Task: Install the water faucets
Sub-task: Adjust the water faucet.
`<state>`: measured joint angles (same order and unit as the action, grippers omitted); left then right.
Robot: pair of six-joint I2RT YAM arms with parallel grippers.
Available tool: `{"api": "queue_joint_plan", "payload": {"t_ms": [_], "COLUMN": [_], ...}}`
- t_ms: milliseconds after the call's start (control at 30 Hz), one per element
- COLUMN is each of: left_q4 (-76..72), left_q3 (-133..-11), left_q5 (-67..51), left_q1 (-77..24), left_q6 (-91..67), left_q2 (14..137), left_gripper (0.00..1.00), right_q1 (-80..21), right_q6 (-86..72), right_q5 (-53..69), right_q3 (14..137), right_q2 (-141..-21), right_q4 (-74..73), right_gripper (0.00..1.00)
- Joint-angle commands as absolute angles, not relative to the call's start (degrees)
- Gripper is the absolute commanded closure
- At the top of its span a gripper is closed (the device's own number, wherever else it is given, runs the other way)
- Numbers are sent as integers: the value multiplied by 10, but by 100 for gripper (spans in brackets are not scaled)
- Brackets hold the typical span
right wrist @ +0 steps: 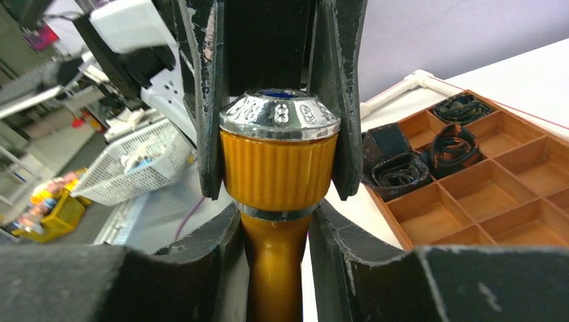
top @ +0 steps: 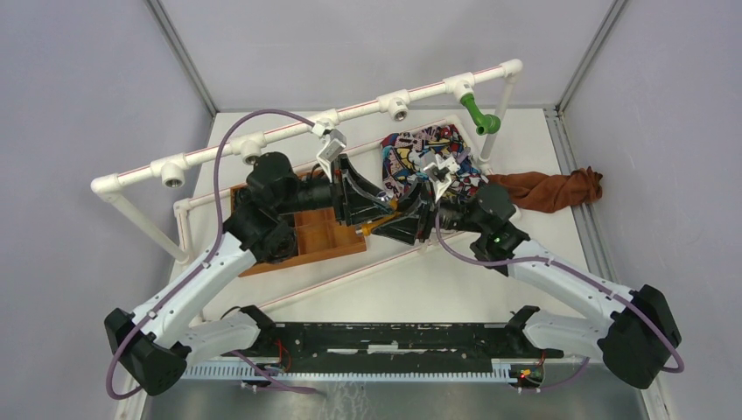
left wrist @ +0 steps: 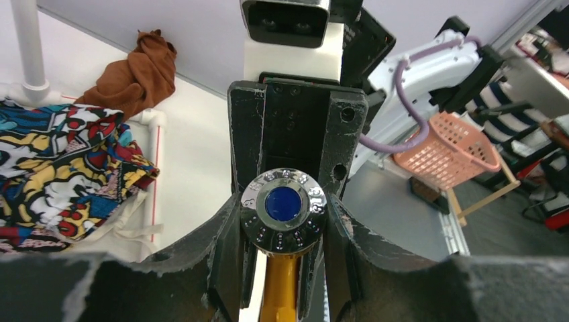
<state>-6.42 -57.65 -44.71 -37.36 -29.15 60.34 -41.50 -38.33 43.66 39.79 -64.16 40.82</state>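
Note:
The orange-yellow water faucet (top: 376,227) hangs between both grippers above the middle of the table. My left gripper (left wrist: 284,225) is shut on its ribbed knob (right wrist: 278,168), whose chrome cap with a blue centre (left wrist: 283,204) faces the left wrist camera. My right gripper (right wrist: 276,225) stands round the faucet's neck (right wrist: 275,268) just below the knob, jaws slightly open, with a sliver of light beside the neck. The green water faucet (top: 479,115) sits screwed into the T-fitting at the right end of the white pipe frame (top: 289,131).
Empty T-fittings (top: 400,107) (top: 252,150) (top: 172,171) line the raised pipe. A wooden compartment tray (top: 319,238) with black rolls (right wrist: 449,144) lies under the left arm. A patterned cloth (top: 411,150) and a brown cloth (top: 551,189) lie at the back right.

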Motion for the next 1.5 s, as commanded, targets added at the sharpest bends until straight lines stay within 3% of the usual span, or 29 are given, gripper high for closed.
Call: {"api": "queue_joint_plan", "payload": {"t_ms": [0, 200, 533, 933, 1067, 1167, 1333, 1367, 1467], "left_q4": [24, 29, 46, 79, 77, 74, 76, 77, 76], "left_q3": [-631, -631, -636, -644, -645, -644, -649, -651, -654], "left_q5": [-498, -508, -502, -494, -492, -491, -487, -481, -482], "left_q1": [-377, -378, -377, -376, -377, -376, -377, -376, -375], "left_q6": [-188, -186, -166, -149, -154, -155, -158, -162, -168], "left_q2": [588, 595, 599, 605, 607, 607, 611, 613, 620], "left_gripper": [98, 98, 98, 98, 98, 98, 98, 98, 98], "right_q1": [-415, -415, -414, -416, -418, -420, -426, -427, -431], "right_q6": [-255, -283, -292, -330, -352, -352, -349, -347, -343], "right_q5": [451, 469, 471, 483, 489, 492, 496, 494, 472], "right_q3": [466, 476, 474, 464, 456, 454, 451, 451, 448], "right_q2": [-633, -645, -635, -656, -661, -663, -663, -663, -659], "right_q4": [254, 255, 239, 292, 324, 324, 323, 322, 314], "right_gripper": [61, 60, 34, 31, 45, 60, 88, 99, 100]}}
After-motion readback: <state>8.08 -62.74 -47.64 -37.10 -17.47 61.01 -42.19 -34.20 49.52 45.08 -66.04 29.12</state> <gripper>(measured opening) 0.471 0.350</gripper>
